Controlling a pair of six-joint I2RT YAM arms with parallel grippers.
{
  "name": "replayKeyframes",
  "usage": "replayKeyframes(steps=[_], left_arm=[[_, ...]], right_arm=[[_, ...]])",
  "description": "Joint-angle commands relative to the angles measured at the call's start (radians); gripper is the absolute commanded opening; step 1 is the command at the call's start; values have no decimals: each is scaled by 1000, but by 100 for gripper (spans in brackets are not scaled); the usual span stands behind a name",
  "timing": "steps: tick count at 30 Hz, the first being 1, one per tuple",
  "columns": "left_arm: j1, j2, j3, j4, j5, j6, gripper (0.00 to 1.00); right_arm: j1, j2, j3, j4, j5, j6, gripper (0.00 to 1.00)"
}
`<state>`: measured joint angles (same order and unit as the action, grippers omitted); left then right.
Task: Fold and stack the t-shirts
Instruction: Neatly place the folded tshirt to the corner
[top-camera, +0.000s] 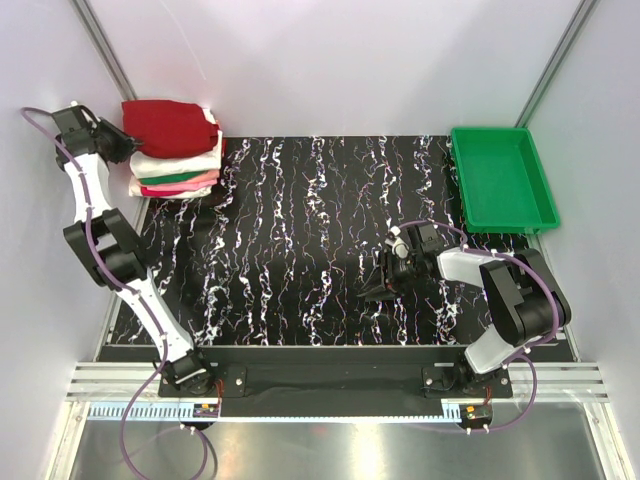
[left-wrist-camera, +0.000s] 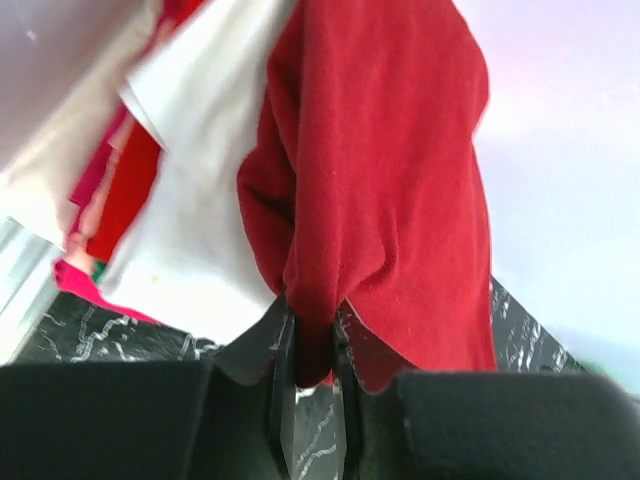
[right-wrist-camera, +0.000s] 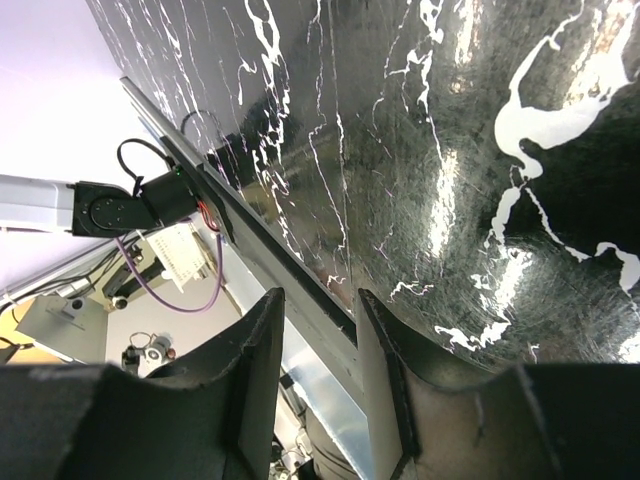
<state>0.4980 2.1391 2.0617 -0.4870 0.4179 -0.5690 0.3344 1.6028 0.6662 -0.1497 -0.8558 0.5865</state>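
Pinching red t-shirt (left-wrist-camera: 390, 180): left end effector (left-wrist-camera: 313, 335).

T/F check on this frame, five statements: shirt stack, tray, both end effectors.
1. The left end effector pinches the red t-shirt. True.
2. The red t-shirt lies at the bottom of the stack. False: it is on top.
3. The green tray holds a folded shirt. False: no shirt shows in it.
4. The right end effector holds nothing. True.
5. The stack sits at the far right. False: it sits at the far left corner of the table.
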Motion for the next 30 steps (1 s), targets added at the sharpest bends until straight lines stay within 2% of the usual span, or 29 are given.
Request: replayKeyframes(steps=[1, 6, 10, 17, 23, 25, 27, 28, 30], left_arm=[[62, 47, 122, -11, -30, 17, 1], [88, 102, 182, -42, -54, 29, 2], [108, 172, 328, -102, -67, 44, 3], [123, 205, 362, -76, -85, 44, 4], [131, 216, 380, -88, -140, 78, 12], [135, 211, 377, -100, -148, 87, 28], [136, 199, 368, -120, -168, 89, 51], [136, 179, 358, -124, -157, 87, 71], [137, 139, 293, -145, -165, 86, 86]], right_arm=[[8, -4, -10, -5, -20, -30, 42], [8, -3, -4, -17, -20, -30, 42], [8, -23, -4, -36, -12, -37, 41], [8, -15, 6, -54, -15, -40, 41], [8, -29, 16, -88, -9, -56, 41], [8, -38, 15, -97, -8, -60, 41], [8, -47, 15, -106, -5, -59, 42], [9, -49, 16, -108, -6, -60, 42], [8, -64, 22, -114, -6, -57, 42]])
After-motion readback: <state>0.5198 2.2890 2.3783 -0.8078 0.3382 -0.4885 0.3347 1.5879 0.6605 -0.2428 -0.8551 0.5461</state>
